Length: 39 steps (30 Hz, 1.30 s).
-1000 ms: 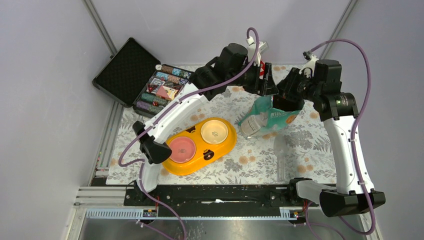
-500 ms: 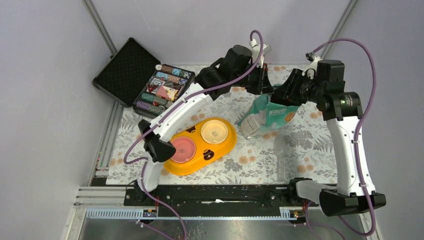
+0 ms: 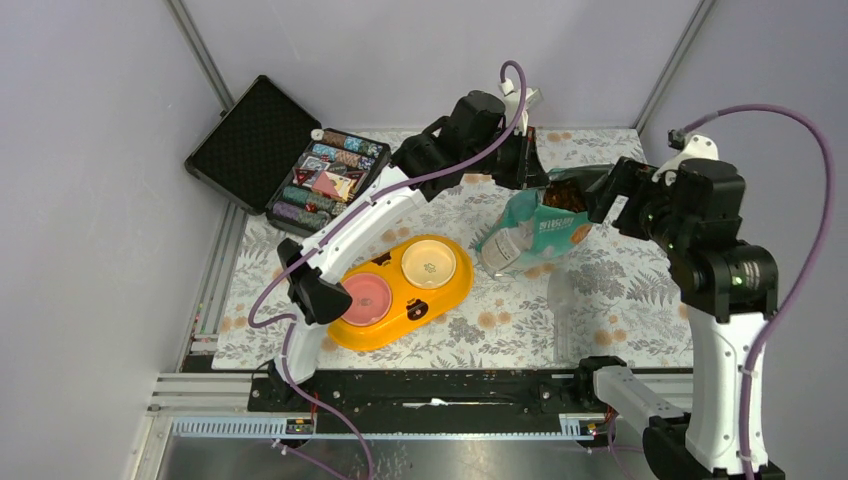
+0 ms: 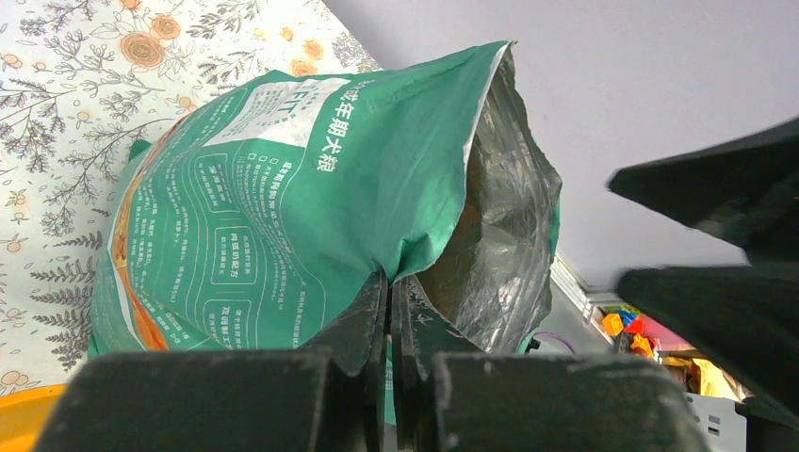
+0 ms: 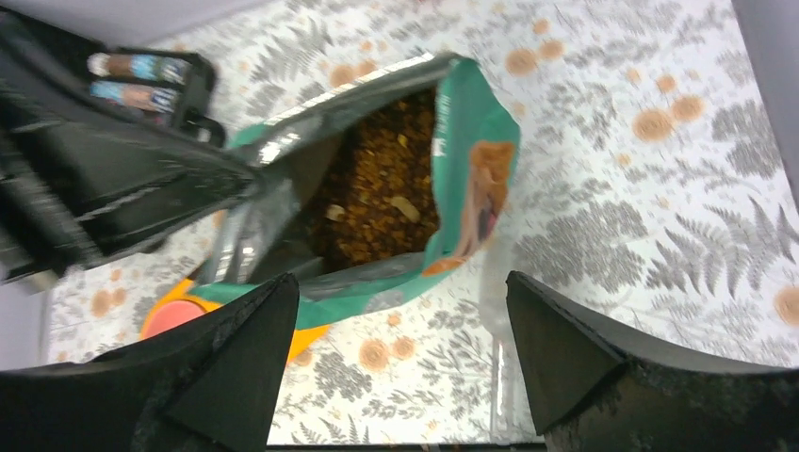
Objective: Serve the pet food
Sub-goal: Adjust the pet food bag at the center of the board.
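Floral-print cloth [image 3: 620, 290] over the whole tabletop, grey ferns and orange blossoms on white. Two white-and-black arms rising from the near edge: left arm [image 3: 350, 215] stretched diagonally toward the far middle, right arm [image 3: 725, 300] standing tall at the right side, wrist bent inward and down. At the far left corner, mostly off the cloth, open black case [image 3: 255, 140], foam-lined lid laid back, rows of patterned chips [image 3: 330, 175] packed in the lower half. Beside the left arm's elbow, yellow double feeder [image 3: 445, 297] with a pink bowl [image 3: 363, 297] at its near-left end and a cream bowl [image 3: 430, 265] at its far-right end. Just right of the feeder, teal-and-white pouch [image 3: 535, 235], bottom on the cloth, top lifted and slumped, mouth gaping wide, silver lining exposed, dog print on the front panel in the right wrist view. Near the pouch on its near side, flat on the cloth, clear elongated plastic item [image 3: 560, 305], kind hard to tell. Left gripper [image 4: 388, 301] with fingers pressed together, pinching the rim of the pouch mouth. Right gripper [image 5: 398, 279] hovering above that mouth, fingers [image 5: 565, 358] spread wide, apart from the pouch. Smallest of all, pet food [image 5: 382, 202]: dark-brown kibble heaped inside the open pouch, visible straight down through the mouth.
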Each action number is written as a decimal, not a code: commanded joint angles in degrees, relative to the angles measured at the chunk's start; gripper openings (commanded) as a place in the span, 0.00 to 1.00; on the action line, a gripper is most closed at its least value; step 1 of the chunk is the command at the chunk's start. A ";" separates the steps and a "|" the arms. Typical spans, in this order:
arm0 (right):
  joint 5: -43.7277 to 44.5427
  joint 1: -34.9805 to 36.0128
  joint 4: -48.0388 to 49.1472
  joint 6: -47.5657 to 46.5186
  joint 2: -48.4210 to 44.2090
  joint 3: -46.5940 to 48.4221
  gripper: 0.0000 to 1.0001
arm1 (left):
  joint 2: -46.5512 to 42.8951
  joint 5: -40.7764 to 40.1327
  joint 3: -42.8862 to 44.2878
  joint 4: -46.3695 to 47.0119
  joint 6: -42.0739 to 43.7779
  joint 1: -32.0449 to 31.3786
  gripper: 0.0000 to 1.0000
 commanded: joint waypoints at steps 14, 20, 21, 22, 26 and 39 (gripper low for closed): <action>-3.59 -3.54 8.33 7.42 5.12 -11.72 0.55 | -2.37 0.24 -2.60 4.18 -0.02 0.37 0.00; -5.35 -3.72 8.92 7.25 2.38 -13.60 0.00 | -2.27 -1.08 -0.47 3.58 0.50 0.10 0.41; -5.92 -3.76 8.94 7.22 2.16 -13.69 0.00 | -2.35 -1.33 -0.11 3.57 0.74 -0.25 0.53; -6.40 -3.76 9.00 7.16 2.00 -13.72 0.00 | -2.45 -2.04 0.43 3.38 1.48 -0.90 0.66; -8.88 -3.72 10.11 7.38 1.68 -14.16 0.00 | -1.52 -7.91 3.82 0.75 6.56 -3.95 0.85; -10.91 -3.68 10.32 7.45 1.30 -14.50 0.00 | 5.21 -18.73 7.88 -2.75 12.07 -6.57 0.70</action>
